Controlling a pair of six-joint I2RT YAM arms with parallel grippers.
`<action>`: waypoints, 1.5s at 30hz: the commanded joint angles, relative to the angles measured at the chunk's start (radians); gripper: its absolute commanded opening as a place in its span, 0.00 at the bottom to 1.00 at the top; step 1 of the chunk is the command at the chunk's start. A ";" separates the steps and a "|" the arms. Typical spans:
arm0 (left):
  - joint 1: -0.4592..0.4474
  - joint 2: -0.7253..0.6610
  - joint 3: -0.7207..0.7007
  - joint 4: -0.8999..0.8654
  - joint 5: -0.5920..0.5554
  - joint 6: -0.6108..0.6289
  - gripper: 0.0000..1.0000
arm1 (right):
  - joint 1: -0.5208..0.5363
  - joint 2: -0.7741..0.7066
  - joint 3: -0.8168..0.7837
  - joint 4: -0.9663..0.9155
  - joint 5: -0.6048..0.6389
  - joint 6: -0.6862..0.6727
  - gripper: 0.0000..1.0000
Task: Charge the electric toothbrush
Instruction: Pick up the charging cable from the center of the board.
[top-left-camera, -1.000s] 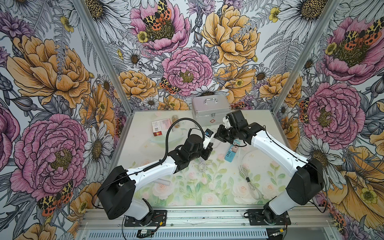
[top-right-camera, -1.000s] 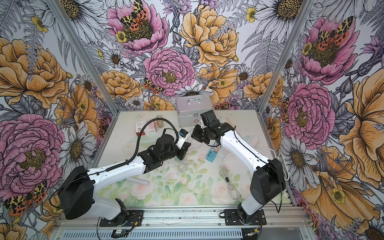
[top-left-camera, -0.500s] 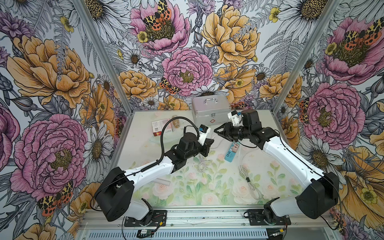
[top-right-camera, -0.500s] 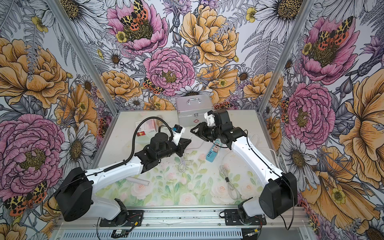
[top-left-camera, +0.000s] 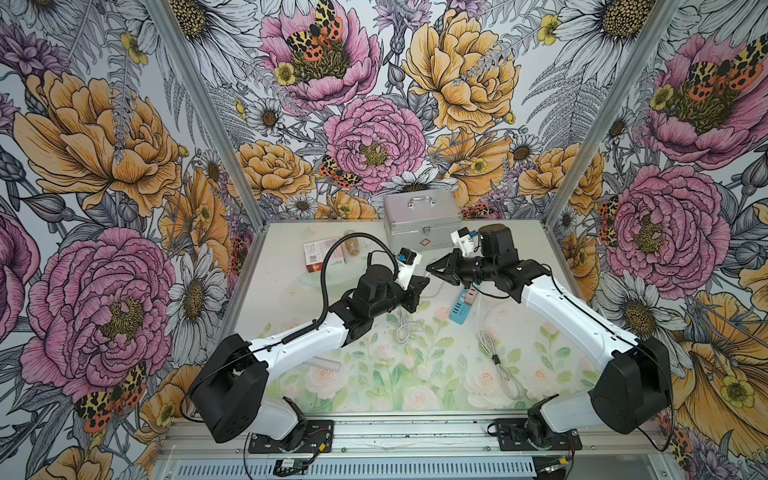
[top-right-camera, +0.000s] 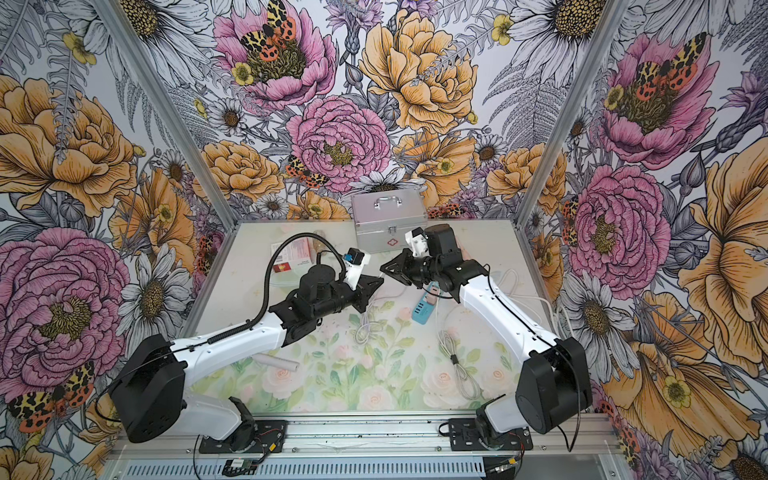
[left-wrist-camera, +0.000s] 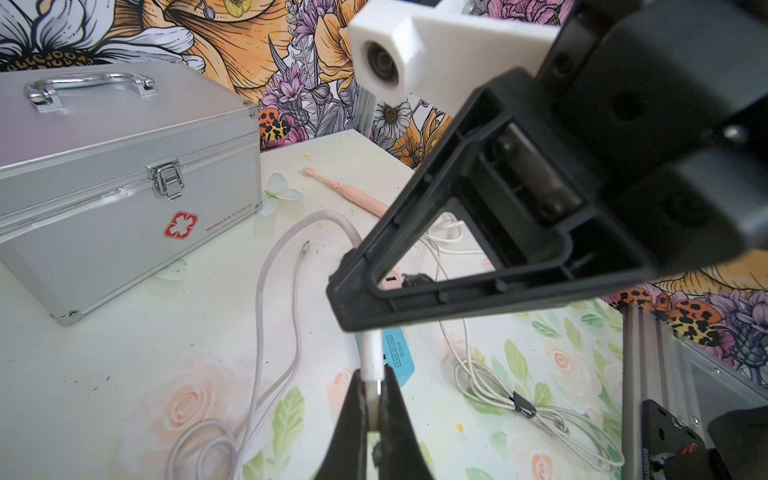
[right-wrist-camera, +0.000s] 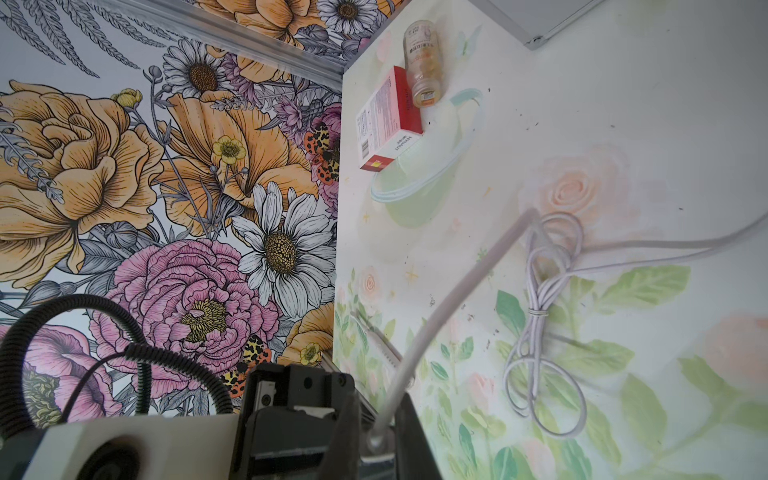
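Step in hand, as judged: passing the charging cable (left-wrist-camera: 259, 299) between arms. Keep the left gripper (left-wrist-camera: 374, 388) clamped on the white plug (left-wrist-camera: 371, 357) until the right gripper (top-left-camera: 430, 270) holds securely; leave the connector tip exposed and do not tug the slack. Left jaws: pressed onto the plug, lower centre of the left wrist view. Right jaws: nearly together around the cable; whether they pinch it cannot be told. The pink toothbrush (left-wrist-camera: 345, 191) lies on the table, upper centre, well apart from both grippers
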 joint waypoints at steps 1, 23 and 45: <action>-0.001 -0.017 0.000 0.031 0.011 0.016 0.00 | 0.000 0.000 -0.013 0.036 -0.011 -0.001 0.05; -0.015 -0.042 -0.013 0.022 0.045 0.048 0.00 | -0.026 -0.030 -0.017 0.051 0.069 0.004 0.20; -0.014 -0.014 0.016 -0.001 -0.003 0.047 0.00 | 0.010 -0.040 -0.043 0.055 0.067 0.004 0.00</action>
